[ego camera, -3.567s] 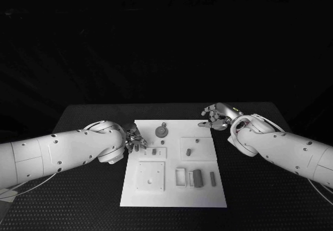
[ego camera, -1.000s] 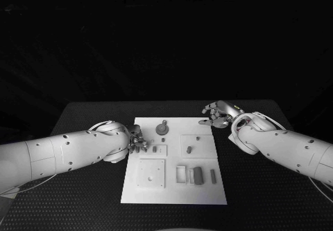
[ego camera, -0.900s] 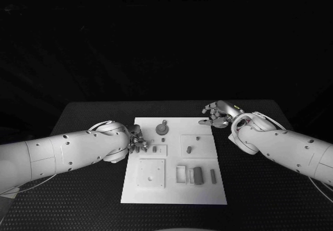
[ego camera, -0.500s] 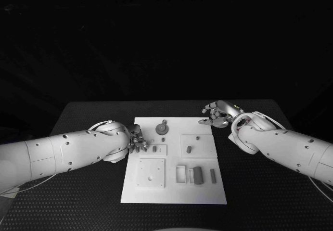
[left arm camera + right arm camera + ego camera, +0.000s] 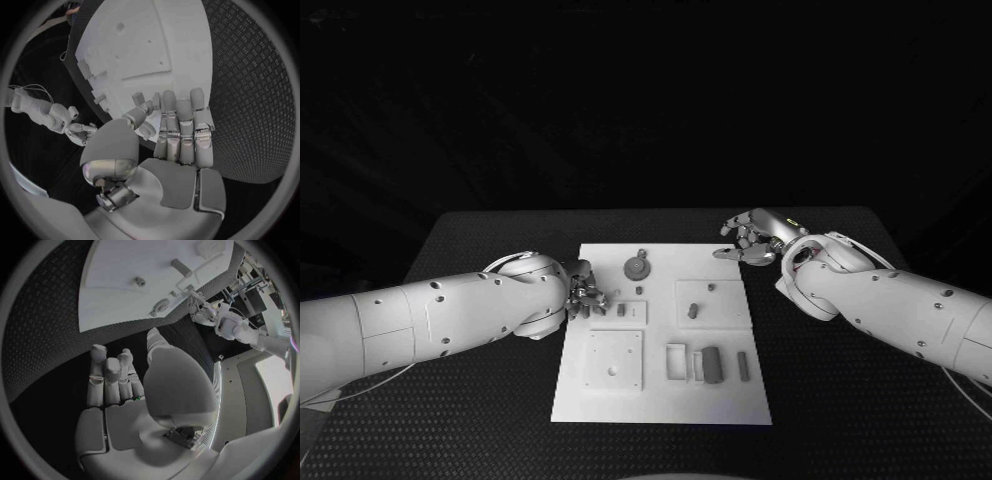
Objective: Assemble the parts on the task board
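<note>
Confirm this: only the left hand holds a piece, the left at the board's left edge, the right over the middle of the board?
Not quite. The right hand is off the board, over the black table by the board's far right corner, as the head view shows. The left hand is at the left edge, and only it holds a piece.

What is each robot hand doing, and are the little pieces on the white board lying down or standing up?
left hand: over the board's left edge, holding a small piece between thumb and finger.
right hand: off the board's far right corner, fingers apart, empty.
task board: flat on the table.
round part: lying flat near the far edge.
long part: lying in the near tray.
small part: lying on the right raised plate.
</note>
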`<state>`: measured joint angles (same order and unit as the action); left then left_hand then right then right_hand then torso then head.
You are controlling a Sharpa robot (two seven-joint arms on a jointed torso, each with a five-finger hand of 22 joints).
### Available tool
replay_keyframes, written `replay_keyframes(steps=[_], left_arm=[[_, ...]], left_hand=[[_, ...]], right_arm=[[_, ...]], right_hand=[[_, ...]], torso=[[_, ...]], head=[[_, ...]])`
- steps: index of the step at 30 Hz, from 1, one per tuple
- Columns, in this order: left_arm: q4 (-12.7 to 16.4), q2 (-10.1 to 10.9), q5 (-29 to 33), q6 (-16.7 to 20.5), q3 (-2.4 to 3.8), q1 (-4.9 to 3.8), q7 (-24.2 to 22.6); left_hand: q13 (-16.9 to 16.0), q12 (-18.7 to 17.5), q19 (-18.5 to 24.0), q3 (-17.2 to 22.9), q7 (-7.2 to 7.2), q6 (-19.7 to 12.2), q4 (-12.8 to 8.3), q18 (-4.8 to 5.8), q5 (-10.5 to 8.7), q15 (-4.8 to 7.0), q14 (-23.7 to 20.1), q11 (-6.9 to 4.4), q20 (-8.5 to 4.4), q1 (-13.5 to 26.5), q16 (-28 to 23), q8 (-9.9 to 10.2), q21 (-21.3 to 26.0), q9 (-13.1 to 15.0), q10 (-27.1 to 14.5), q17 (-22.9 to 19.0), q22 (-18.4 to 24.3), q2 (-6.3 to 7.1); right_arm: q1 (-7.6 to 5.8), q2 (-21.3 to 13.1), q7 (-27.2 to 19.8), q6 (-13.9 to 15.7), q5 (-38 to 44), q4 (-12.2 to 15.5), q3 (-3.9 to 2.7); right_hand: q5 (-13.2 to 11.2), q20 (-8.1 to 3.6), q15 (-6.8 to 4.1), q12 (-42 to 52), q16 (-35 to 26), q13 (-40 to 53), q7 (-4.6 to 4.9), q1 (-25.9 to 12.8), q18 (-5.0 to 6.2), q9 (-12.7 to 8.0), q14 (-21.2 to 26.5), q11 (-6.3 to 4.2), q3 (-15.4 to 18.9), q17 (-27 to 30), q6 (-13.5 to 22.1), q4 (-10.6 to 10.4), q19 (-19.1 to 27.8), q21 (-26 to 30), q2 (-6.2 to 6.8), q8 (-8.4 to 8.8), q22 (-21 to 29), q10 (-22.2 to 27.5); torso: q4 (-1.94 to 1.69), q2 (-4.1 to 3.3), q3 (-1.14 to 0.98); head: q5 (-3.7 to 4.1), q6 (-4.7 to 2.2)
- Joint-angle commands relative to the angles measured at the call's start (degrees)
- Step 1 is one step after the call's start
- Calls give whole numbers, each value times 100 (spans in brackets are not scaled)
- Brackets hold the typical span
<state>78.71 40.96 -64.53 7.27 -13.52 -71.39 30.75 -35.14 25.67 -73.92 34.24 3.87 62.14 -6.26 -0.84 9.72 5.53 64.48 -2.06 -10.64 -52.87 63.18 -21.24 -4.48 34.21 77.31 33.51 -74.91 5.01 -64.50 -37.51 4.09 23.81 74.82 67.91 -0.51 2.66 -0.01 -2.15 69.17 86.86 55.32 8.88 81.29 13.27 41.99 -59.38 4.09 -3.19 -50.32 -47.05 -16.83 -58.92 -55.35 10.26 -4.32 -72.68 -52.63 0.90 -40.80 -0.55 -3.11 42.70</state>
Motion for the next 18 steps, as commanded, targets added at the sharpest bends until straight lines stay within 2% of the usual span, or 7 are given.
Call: replay_keyframes(steps=[1, 3, 9, 18], left_arm=[[12, -13, 13, -114, -18, 32, 39], [11, -12, 13, -128, -18, 33, 43], [12, -4, 16, -163, -18, 33, 35], [10, 2, 18, -132, -18, 33, 36]], left_hand=[[7, 12, 27, -41, 18, -24, 42, 84, -14, 11, 13, 18, -21, 44, 12, 34, 37, -2, -26, -10, -64, 118], [10, 12, 25, -73, 17, -23, 139, 84, -14, 14, 14, 16, -25, 93, 10, 32, 43, -5, -26, -15, -60, 217], [15, 10, 27, -134, 15, -29, 265, 84, -42, 18, 14, 15, -31, 172, 6, 32, 49, -11, -30, -23, -54, 379], [17, 10, 27, -143, 14, -28, 313, 83, -52, 19, 15, 14, -34, 193, 5, 30, 50, -12, -29, -26, -50, 415]], right_arm=[[4, -2, -27, -57, 0, 2, -2], [5, -2, -27, -53, 0, 5, -2], [7, -6, -28, -63, 0, 6, -2], [11, -7, -28, -62, 0, 6, -2]], right_hand=[[-2, -58, -6, 40, 25, -9, 158, -63, 173, 8, 37, -11, -42, 7, 134, 9, 2, -5, 8, 21, -7, 33], [-2, -58, -6, 40, 26, -10, 158, -64, 173, 9, 37, -11, -43, 8, 135, 9, 3, -5, 8, 21, -7, 34], [-2, -59, -6, 40, 26, -11, 158, -62, 173, 9, 39, -11, -45, 9, 136, 11, 4, -5, 13, 21, -7, 36], [-2, -58, -5, 41, 26, -13, 159, -63, 173, 9, 40, -10, -48, 10, 139, 9, 5, -5, 17, 22, -7, 38]], torso=[[0, -2, 2], [-1, -2, 2], [0, -2, 3], [0, -2, 6]], head=[[0, 2], [-1, -3], [-14, 10], [-12, 7]])
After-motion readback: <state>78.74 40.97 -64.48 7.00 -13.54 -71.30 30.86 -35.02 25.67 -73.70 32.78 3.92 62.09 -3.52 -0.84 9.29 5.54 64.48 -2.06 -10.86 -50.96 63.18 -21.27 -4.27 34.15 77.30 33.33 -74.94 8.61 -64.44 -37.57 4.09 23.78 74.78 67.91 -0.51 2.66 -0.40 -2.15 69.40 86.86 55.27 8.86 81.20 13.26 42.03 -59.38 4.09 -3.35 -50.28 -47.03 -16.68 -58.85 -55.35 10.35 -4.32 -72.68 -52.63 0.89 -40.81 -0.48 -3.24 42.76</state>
